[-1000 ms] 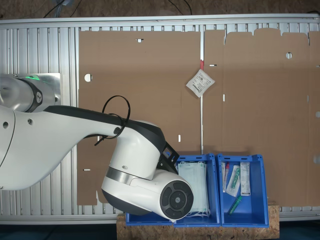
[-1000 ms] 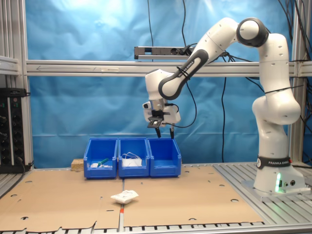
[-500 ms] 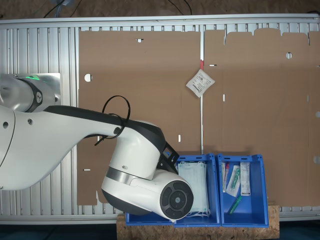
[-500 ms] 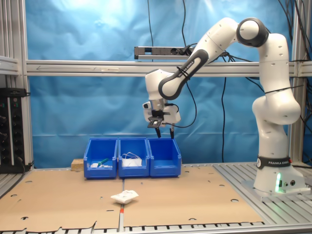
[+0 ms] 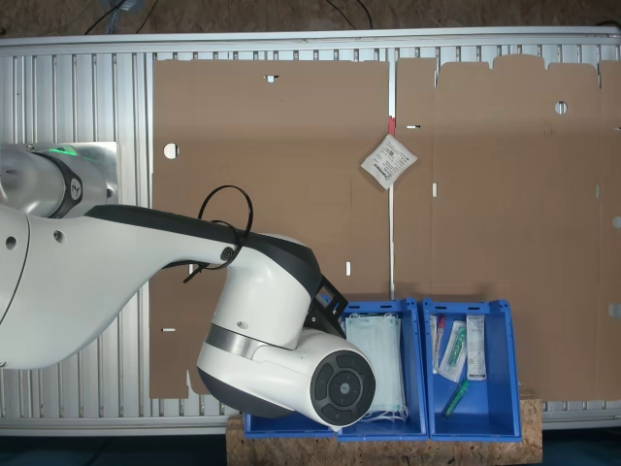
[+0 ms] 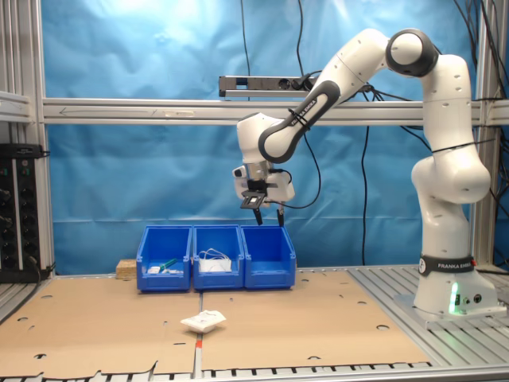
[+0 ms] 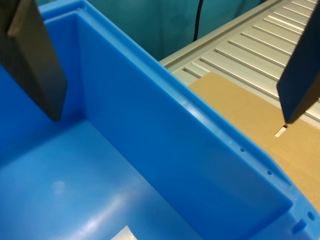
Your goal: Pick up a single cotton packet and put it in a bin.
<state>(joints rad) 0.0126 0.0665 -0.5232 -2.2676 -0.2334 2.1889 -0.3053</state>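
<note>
A cotton packet (image 5: 388, 160), white with a dark printed strip along one edge, lies on the cardboard sheet, well away from the bins; it is also on the cardboard in the second exterior view (image 6: 203, 321). My gripper (image 6: 269, 221) hangs open just above the blue bin (image 6: 269, 256) at the row's end nearest the arm's base. In the wrist view the gripper (image 7: 170, 120) has its dark fingers (image 7: 35, 65) spread wide with nothing between them, over that bin's wall (image 7: 165, 145). A white corner (image 7: 122, 234) of something flat lies on the bin's floor.
Three blue bins stand in a row at the cardboard's edge. The middle bin (image 5: 419, 361) holds pale-green face masks (image 5: 376, 367). The far bin (image 5: 512, 361) holds small packaged items. The arm's big white joint (image 5: 281, 349) overhangs the third bin. Bare cardboard (image 5: 272, 165) surrounds the packet.
</note>
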